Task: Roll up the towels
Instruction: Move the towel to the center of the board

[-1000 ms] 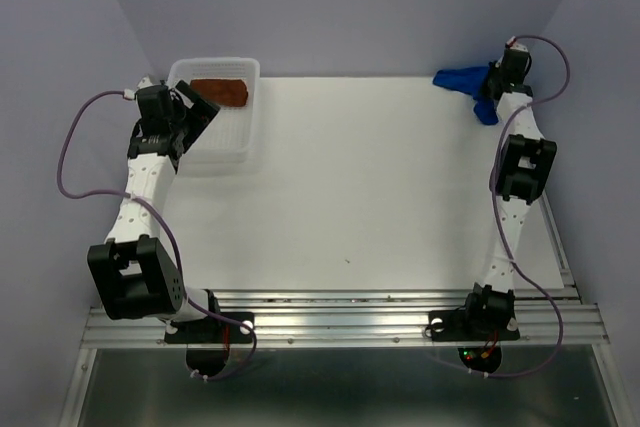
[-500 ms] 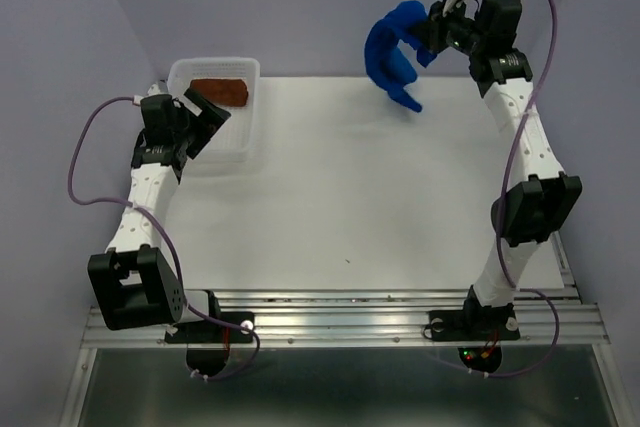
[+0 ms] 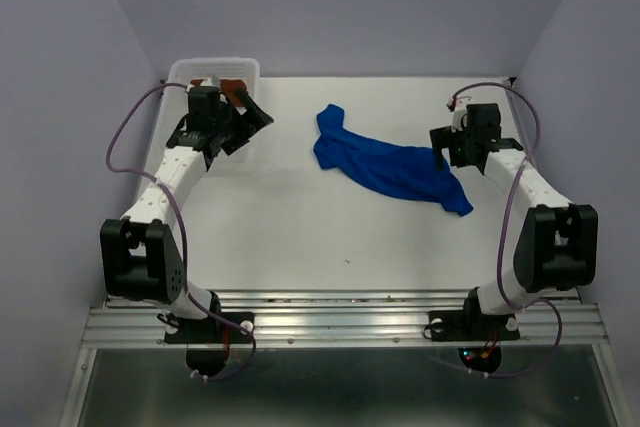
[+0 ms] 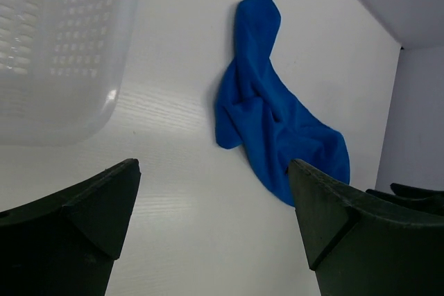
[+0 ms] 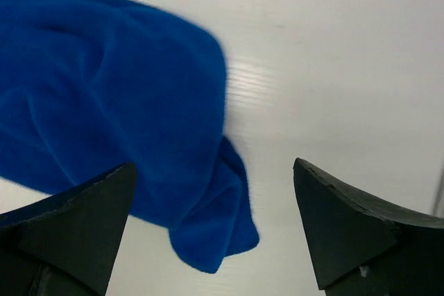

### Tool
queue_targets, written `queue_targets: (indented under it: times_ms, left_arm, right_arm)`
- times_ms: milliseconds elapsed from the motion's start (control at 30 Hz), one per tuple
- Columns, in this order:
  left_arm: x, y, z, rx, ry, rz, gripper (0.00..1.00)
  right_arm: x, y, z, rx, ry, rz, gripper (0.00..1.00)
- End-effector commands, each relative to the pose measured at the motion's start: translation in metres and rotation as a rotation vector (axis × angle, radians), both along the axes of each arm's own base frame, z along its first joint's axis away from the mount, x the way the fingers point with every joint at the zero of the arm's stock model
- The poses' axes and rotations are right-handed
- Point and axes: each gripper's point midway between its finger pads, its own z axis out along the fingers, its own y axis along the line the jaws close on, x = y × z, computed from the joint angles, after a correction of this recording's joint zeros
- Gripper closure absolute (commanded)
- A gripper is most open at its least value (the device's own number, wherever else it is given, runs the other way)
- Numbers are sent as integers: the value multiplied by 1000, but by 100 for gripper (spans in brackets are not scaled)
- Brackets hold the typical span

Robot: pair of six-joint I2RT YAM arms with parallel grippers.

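The blue towel [image 3: 392, 166] lies crumpled in a long diagonal strip on the table's middle right; the left wrist view also shows the blue towel [image 4: 270, 123] stretched out ahead. My right gripper [image 3: 443, 150] stands open at its right end, and in that wrist view a folded corner of the towel [image 5: 208, 220] lies on the table below the spread right gripper [image 5: 214, 168], untouched. My left gripper [image 3: 250, 119] is open with nothing in it beside the basket, and the left gripper [image 4: 211, 171] faces the towel. A bit of the rust-brown towel [image 3: 234, 87] shows in the basket behind the left arm.
The white perforated basket [image 3: 215, 64] sits at the back left corner, and the near corner of the basket [image 4: 62, 46] fills the upper left of the left wrist view. Purple walls close in the table at the back and sides.
The right arm carried the blue towel from the far right corner through the air, laid it on the table and opened its jaws. The left arm swung from the basket's left side towards the table's middle.
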Motion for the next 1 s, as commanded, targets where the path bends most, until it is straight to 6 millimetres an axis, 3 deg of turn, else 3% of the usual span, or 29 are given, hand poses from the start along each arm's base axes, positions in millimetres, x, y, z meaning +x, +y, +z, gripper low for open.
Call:
queue_targets:
  times_ms: [0, 33, 100, 167, 200, 233, 267, 300, 333, 367, 400, 467, 533, 567, 667, 833, 967]
  left_arm:
    - [7, -50, 1, 65, 12, -136, 1]
    - [9, -59, -14, 70, 49, -161, 1]
    - [17, -83, -5, 66, 29, -214, 1]
    - [30, -97, -20, 108, 53, -237, 1]
    - [45, -109, 3, 114, -6, -251, 1]
    - [54, -120, -22, 153, 46, -272, 1]
    - [63, -126, -26, 166, 57, -279, 1]
    - [72, -132, -26, 177, 59, -288, 1]
    - [93, -139, 0, 175, -4, -285, 1]
    - [103, -139, -39, 227, 79, -274, 1]
    - [122, -145, -11, 221, 16, -264, 1]
    - [148, -150, -25, 253, 30, -261, 1]
    - [159, -157, -38, 251, 34, -290, 1]
    - [168, -161, -55, 246, 35, -293, 1]
    - [189, -172, -62, 212, -51, -291, 1]
    - [211, -141, -85, 338, -51, -120, 1]
    - [211, -149, -114, 316, -15, -167, 4]
  right_arm:
    - [10, -44, 94, -61, -276, -261, 0]
    - [9, -33, 97, -13, -282, -223, 0]
    - [9, -26, 106, 44, -294, -228, 0]
    - [13, -27, 118, 77, -321, -267, 0]
    - [15, -23, 120, 147, -320, -324, 0]
    - [17, -21, 121, 173, -310, -340, 0]
    - [18, -19, 120, 195, -298, -348, 0]
    - [19, -16, 119, 234, -289, -372, 0]
    - [21, -15, 119, 245, -285, -378, 0]
    - [20, -13, 117, 254, -273, -378, 0]
    - [20, -13, 116, 271, -270, -398, 0]
    - [18, -13, 117, 278, -275, -406, 0]
    - [18, -14, 115, 289, -272, -432, 0]
    - [18, -14, 113, 298, -269, -442, 0]
    - [17, -3, 99, 330, -225, -400, 0]
    - [20, 2, 85, 333, -180, -380, 0]
    - [22, 1, 77, 328, -161, -385, 0]
